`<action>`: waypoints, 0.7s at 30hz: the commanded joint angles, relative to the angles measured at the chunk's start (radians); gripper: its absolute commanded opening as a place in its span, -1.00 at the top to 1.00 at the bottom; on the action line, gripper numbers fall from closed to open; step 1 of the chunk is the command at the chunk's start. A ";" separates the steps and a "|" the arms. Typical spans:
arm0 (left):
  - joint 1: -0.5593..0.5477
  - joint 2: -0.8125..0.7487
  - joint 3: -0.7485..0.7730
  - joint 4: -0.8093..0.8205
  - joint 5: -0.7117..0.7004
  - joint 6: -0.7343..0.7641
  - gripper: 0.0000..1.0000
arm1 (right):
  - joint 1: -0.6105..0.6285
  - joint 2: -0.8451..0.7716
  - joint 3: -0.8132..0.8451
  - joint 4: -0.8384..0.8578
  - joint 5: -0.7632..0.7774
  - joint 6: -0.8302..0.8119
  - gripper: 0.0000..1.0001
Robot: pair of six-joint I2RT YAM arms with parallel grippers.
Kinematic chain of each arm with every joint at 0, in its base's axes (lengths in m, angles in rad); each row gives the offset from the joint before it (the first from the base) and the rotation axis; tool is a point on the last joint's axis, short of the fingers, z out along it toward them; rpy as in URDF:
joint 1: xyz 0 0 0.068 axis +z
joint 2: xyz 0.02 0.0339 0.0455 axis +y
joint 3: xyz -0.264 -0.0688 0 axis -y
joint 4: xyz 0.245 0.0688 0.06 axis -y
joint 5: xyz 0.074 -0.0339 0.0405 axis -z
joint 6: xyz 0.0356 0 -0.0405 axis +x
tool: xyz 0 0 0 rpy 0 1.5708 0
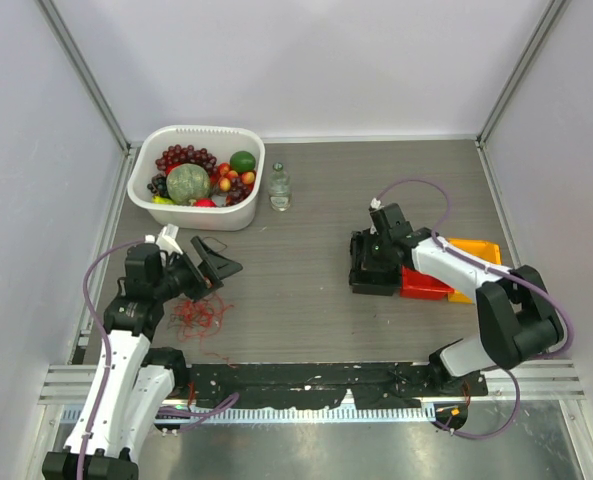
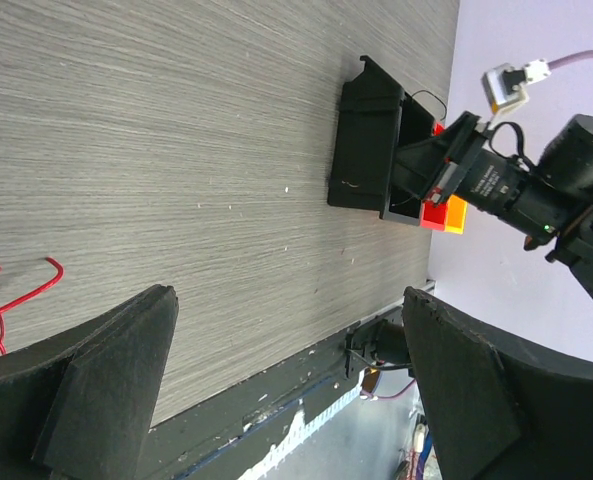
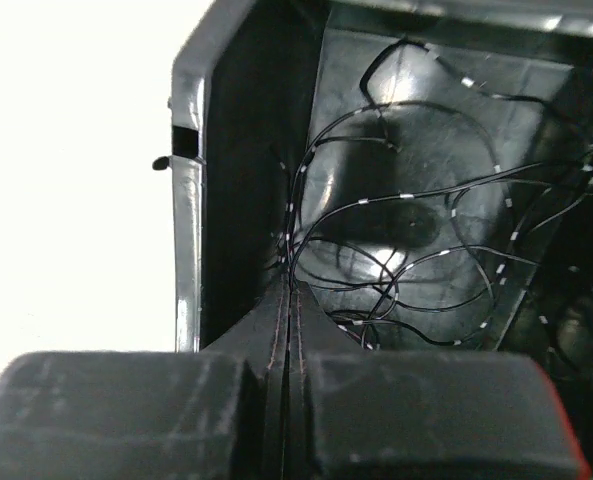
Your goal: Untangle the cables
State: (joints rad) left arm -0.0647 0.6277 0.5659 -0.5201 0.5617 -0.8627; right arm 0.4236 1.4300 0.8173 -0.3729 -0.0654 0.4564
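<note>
The red cables lie as a loose clump on the table by the left arm; one red loop shows at the left edge of the left wrist view. My left gripper is open and empty, just above and behind the clump. The dark cables lie coiled inside a black bin. My right gripper reaches into that bin, shut on strands of the dark cables at its tips.
A white basin of fruit stands at the back left, with a small glass bottle beside it. A red bin and an orange bin sit right of the black bin.
</note>
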 commanded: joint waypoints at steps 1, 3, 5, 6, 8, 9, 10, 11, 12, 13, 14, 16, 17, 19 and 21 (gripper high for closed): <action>0.003 -0.025 0.009 0.019 0.026 -0.004 -0.97 | -0.002 0.014 0.069 -0.017 -0.062 -0.005 0.97; 0.005 -0.032 0.006 0.017 0.023 -0.001 -0.97 | -0.002 -0.023 0.095 -0.069 -0.022 -0.034 0.78; 0.005 -0.028 0.002 0.023 0.021 0.001 -0.97 | -0.002 -0.068 0.128 -0.124 0.013 -0.056 0.48; 0.005 -0.020 0.002 0.025 0.024 0.001 -0.97 | -0.002 -0.097 0.153 -0.164 0.019 -0.062 0.28; 0.005 -0.008 0.003 0.035 0.030 -0.002 -0.97 | -0.002 -0.140 0.186 -0.207 0.038 -0.076 0.04; 0.005 -0.002 0.002 0.045 0.030 -0.002 -0.97 | 0.000 -0.154 0.198 -0.218 0.051 -0.082 -0.01; 0.005 0.003 0.002 0.054 0.030 -0.004 -0.97 | -0.002 -0.172 0.215 -0.233 0.062 -0.085 -0.10; 0.005 0.010 0.002 0.060 0.030 -0.004 -0.97 | -0.002 -0.181 0.226 -0.251 0.099 -0.088 -0.12; 0.003 0.015 0.006 0.060 0.036 -0.004 -0.97 | -0.003 -0.189 0.244 -0.258 0.130 -0.091 -0.18; 0.003 0.020 0.012 0.060 0.038 -0.004 -0.97 | -0.005 -0.189 0.253 -0.262 0.148 -0.096 -0.20; 0.003 0.020 0.014 0.058 0.040 -0.002 -0.97 | -0.005 -0.186 0.270 -0.262 0.171 -0.097 -0.23; 0.005 0.020 0.014 0.061 0.037 -0.002 -0.97 | -0.015 -0.162 0.292 -0.256 0.212 -0.104 -0.25; 0.003 0.020 0.011 0.063 0.037 -0.002 -0.97 | -0.019 -0.151 0.298 -0.238 0.223 -0.110 -0.25; 0.003 0.017 0.012 0.054 0.043 -0.002 -0.97 | -0.054 -0.100 0.310 -0.201 0.263 -0.111 -0.25; 0.003 0.009 0.008 0.045 0.044 0.001 -0.97 | -0.087 -0.016 0.338 -0.184 0.274 -0.108 -0.18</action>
State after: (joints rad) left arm -0.0647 0.6514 0.5659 -0.5079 0.5720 -0.8631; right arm 0.3931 1.2984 1.1004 -0.5930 0.1162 0.3637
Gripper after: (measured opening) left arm 0.986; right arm 0.624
